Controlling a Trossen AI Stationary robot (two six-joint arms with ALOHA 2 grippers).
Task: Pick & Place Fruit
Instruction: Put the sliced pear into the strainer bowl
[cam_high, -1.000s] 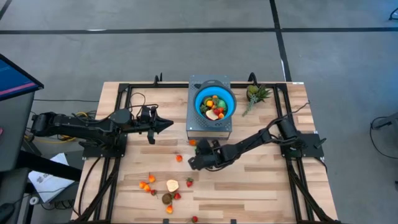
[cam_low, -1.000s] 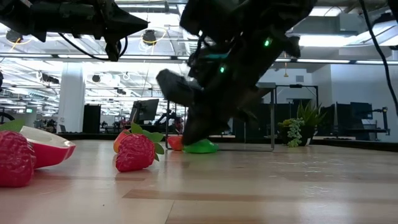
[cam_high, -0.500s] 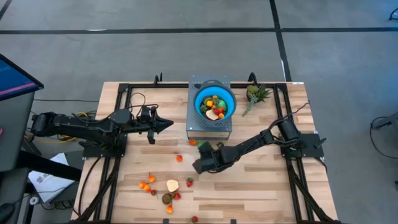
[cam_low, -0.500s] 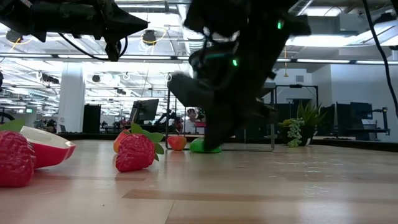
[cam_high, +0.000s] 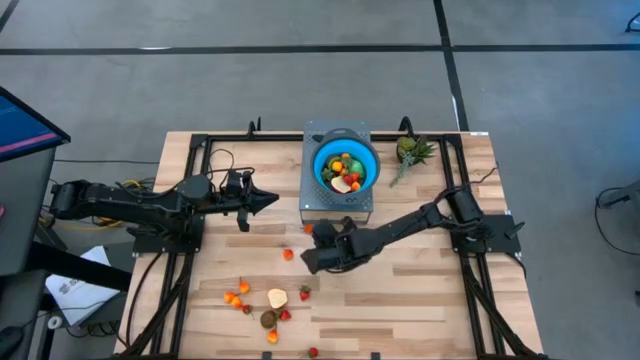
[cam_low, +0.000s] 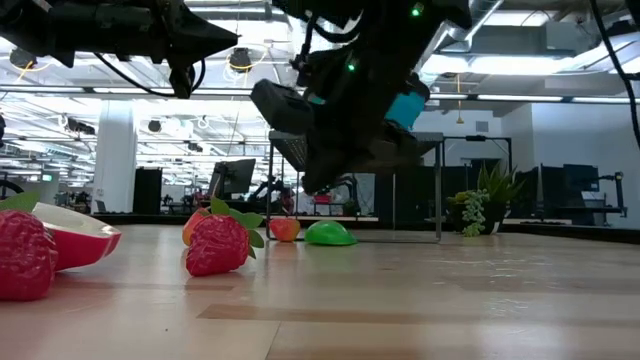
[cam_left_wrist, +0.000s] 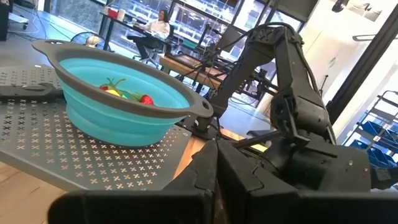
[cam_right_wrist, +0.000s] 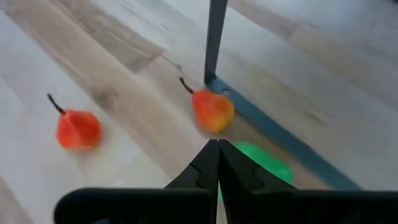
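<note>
Right tool (cam_right_wrist: 217, 146) fingers together, empty, above small green toy fruit (cam_right_wrist: 261, 167) on table; left tool (cam_high: 272, 199) together, raised.

Two dark jointed arms — black cabling (small green lights)

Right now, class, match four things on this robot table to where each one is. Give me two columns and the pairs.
Things:
1. blue bowl
2. green fruit
3. left gripper
4. right gripper

Places:
A. raised, left of the grey platform
B. low over mid-table, shut and empty
C. on the grey platform
D. on the wood by the platform's leg

Pairs: 1-C, 2-D, 3-A, 4-B
</note>
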